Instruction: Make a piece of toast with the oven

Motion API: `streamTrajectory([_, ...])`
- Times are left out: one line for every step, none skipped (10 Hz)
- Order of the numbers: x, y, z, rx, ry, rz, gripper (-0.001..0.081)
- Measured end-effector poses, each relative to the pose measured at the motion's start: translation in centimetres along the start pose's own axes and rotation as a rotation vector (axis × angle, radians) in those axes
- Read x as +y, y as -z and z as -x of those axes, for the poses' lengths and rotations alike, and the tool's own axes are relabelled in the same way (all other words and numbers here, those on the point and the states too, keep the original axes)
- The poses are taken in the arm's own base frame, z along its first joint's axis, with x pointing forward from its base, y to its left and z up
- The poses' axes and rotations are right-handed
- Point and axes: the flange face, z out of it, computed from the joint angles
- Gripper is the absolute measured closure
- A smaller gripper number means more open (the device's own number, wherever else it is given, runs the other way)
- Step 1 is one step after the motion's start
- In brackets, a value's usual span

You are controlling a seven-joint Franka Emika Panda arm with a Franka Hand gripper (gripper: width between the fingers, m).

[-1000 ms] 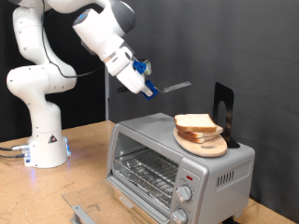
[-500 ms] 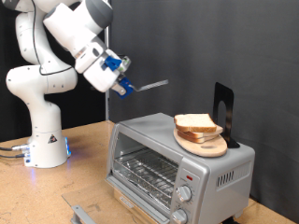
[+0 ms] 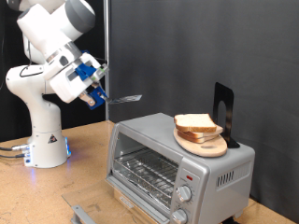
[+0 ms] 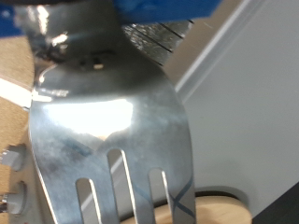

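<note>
The gripper (image 3: 93,95) is clamped on the handle of a slotted spatula, whose flat metal head sticks out level toward the exterior view's right; in the wrist view the spatula (image 4: 112,131) fills the frame, slots pointing away from the hand, bare of any bread.

Over the last second the arm has swung back and down toward the exterior view's left. A second ago the spatula's tip hung just above and beside the bread; now it sits well apart from it, above the left part of the oven roof.

The toast (image 3: 196,122) lies to the right of the spatula and a little lower, on top of a second slice on a plate (image 3: 207,147), which stands on the oven (image 3: 177,159) roof. Neither slice looks shifted.

Below and right of the spatula, the oven door appears dropped open, the wire rack (image 3: 149,171) showing and nothing on it.

So the pull-back looks like a retreat without a pickup: the toast is not yet lifted, and the loading step remains undone.
</note>
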Motion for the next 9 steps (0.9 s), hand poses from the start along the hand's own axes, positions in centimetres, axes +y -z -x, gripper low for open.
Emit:
streamTrajectory([0.6, 0.2, -0.1, 0.0, -0.004, -0.001, 0.0475])
streamTrajectory([1.0, 0.1, -0.1, -0.008, -0.008, -0.004, 0.0475])
streamTrajectory([1.0, 0.0, -0.1, -0.009, -0.007, -0.003, 0.0475])
streamTrajectory([0.9, -0.1, 0.0, -0.018, -0.01, 0.008, 0.0475])
streamTrajectory([0.6, -0.6, 0.0, -0.033, -0.024, 0.031, 0.0475])
streamTrajectory([0.3, -1.2, -0.2, -0.055, -0.035, 0.065, 0.0475])
streamTrajectory([-0.1, -1.9, -0.5, -0.076, -0.045, 0.094, 0.0475])
streamTrajectory([-0.5, -2.6, -1.1, -0.105, -0.055, 0.119, 0.0475])
streamTrajectory([-0.9, -3.2, -1.8, -0.126, -0.069, 0.138, 0.0475])
